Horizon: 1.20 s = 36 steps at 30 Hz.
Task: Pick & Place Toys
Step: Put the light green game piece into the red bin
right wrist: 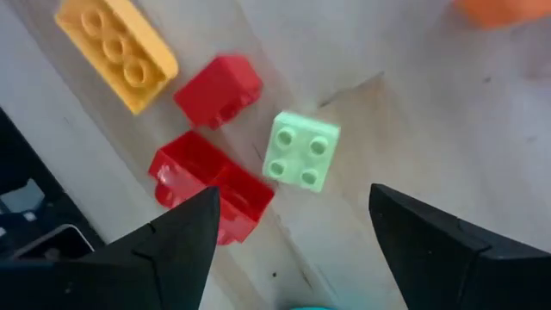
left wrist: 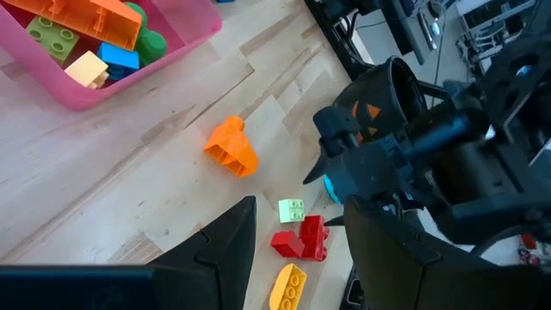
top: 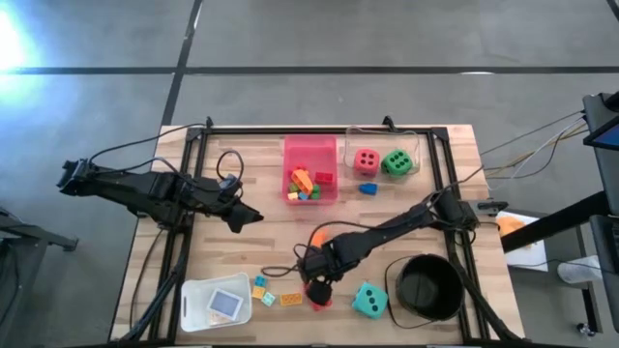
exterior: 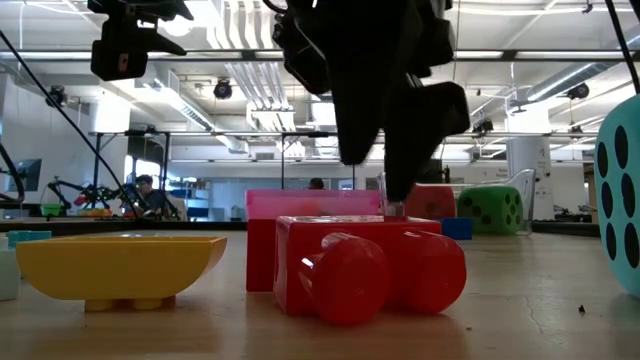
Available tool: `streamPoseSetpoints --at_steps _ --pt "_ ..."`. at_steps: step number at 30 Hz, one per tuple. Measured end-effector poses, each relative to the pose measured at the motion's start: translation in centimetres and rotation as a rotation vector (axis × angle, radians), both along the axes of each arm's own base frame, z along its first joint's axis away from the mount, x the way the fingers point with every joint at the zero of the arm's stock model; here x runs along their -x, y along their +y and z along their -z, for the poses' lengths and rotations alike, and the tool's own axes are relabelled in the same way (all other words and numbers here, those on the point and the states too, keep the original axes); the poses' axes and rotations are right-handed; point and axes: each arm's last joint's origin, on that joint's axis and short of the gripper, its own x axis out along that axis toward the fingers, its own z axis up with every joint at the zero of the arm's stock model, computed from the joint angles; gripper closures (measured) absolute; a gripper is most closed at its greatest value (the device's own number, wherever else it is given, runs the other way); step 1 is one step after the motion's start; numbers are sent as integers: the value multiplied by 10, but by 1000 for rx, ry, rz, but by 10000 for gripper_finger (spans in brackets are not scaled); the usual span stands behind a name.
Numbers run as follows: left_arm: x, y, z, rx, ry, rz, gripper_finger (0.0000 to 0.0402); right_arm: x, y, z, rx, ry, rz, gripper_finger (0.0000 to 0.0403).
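Bricks: red brick (right wrist: 211,176), pale green brick (right wrist: 300,151) and yellow brick (right wrist: 116,53) lie close together on the counter (top: 261,246), near its front edge.
Right gripper (right wrist: 293,237): spread wide, empty, right above them.
Left gripper (left wrist: 297,245): waits apart, half open, empty.
Tip: pick one brick, center it, go straight down, then squeeze.
Pink tray (top: 331,147): well apart; bricks probably go there.

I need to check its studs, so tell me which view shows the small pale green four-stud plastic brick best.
The right wrist view: the small pale green four-stud plastic brick lies unobstructed, studs facing the camera. The left wrist view shows it small beside the red bricks. The high view hides it under the right arm; the low view doesn't show it.
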Motion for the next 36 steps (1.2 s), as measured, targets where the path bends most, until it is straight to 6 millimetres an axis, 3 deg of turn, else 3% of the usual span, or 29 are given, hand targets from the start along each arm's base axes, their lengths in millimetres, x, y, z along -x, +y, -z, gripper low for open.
streamPoseSetpoints --at_steps 16,36 --pt "0 0 0 0 0 0 221 -7 12 37 55 9 -60 113" --pt "0 0 0 0 0 -1 221 -12 13 41 52 -29 -66 113"
